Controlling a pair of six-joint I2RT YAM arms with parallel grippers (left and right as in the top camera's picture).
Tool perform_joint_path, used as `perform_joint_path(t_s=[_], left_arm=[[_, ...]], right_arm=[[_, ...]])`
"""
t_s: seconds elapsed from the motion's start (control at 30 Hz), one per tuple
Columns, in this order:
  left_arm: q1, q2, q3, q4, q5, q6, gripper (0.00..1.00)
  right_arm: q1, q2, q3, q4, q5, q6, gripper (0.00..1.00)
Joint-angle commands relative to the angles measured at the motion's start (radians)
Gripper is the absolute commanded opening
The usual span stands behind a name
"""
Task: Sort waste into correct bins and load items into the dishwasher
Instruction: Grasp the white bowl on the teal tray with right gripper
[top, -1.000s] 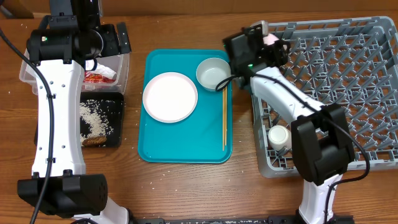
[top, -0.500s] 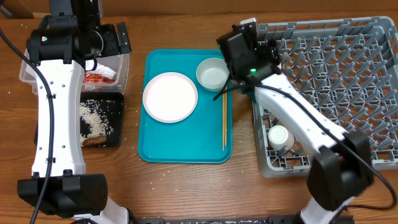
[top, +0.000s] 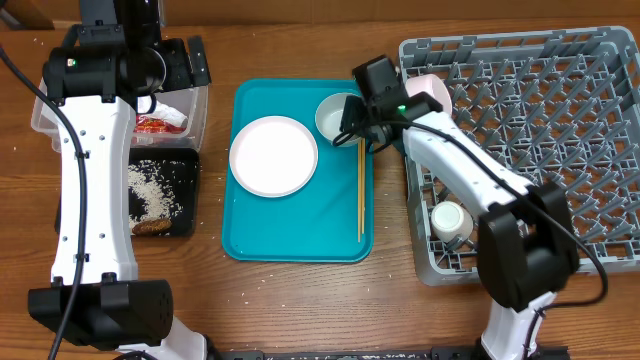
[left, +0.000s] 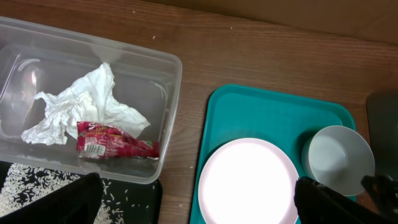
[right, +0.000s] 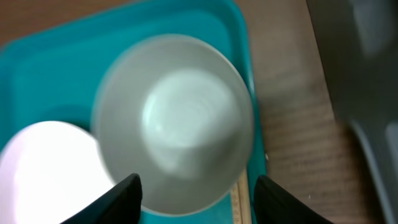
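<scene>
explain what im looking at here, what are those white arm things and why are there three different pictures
It is a robot at a wooden table, with a white left arm and right arm. One picture is taken from above. The other two come from small cameras on the wrists, looking down past each gripper's dark fingers.

On the table are:
- a teal tray with a white plate, a pale bowl and chopsticks
- a clear tub holding crumpled paper and a red wrapper
- a black tray with rice and a brown lump
- a grey dish rack with a small cup in it

The left gripper hangs open near the tub. The right gripper is open over the bowl. Neither holds anything.
</scene>
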Motion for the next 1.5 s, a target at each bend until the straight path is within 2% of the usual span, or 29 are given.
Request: perform_joint_path(t_s=[0.0,0.33,0.37,0.43,0.63,0.77,0.9,1.13,1.3,1.47], left_arm=[[-0.002,-0.001,0.01,0.0,0.004,0.012,1.0],[-0.002,-0.001,0.01,0.0,0.004,0.012,1.0],[-0.002,-0.001,0.01,0.0,0.004,0.012,1.0],[-0.002,-0.001,0.01,0.0,0.004,0.012,1.0],[-0.002,-0.001,0.01,0.0,0.004,0.012,1.0],[-0.002,-0.001,0.01,0.0,0.004,0.012,1.0],[-0.002,-0.001,0.01,0.0,0.004,0.012,1.0],[-0.002,-0.001,0.01,0.0,0.004,0.012,1.0],[-0.002,-0.001,0.01,0.0,0.004,0.012,1.0],[-0.002,-0.001,0.01,0.0,0.004,0.012,1.0]], right_arm=[[0.001,0.03,-0.009,-0.011,0.007,0.097,0.57],[0.0,0.097,-0.013,-0.035,0.045,0.118,0.47],[0.0,0.101,-0.013,-0.032,0.045,0.118,0.36],[0.0,0.105,-0.013,-0.021,0.05,0.114,0.25],[-0.001,0.105,-0.013,-0.004,0.064,0.109,0.18],[-0.002,0.104,-0.01,-0.003,0.064,0.084,0.04],[-0.001,0.075,0.037,-0.041,0.052,0.042,0.04],[-0.023,-0.089,0.254,-0.326,0.123,-0.021,0.04],[-0.061,-0.252,0.39,-0.532,0.327,-0.026,0.04],[-0.068,-0.412,0.399,-0.696,0.639,-0.061,0.04]])
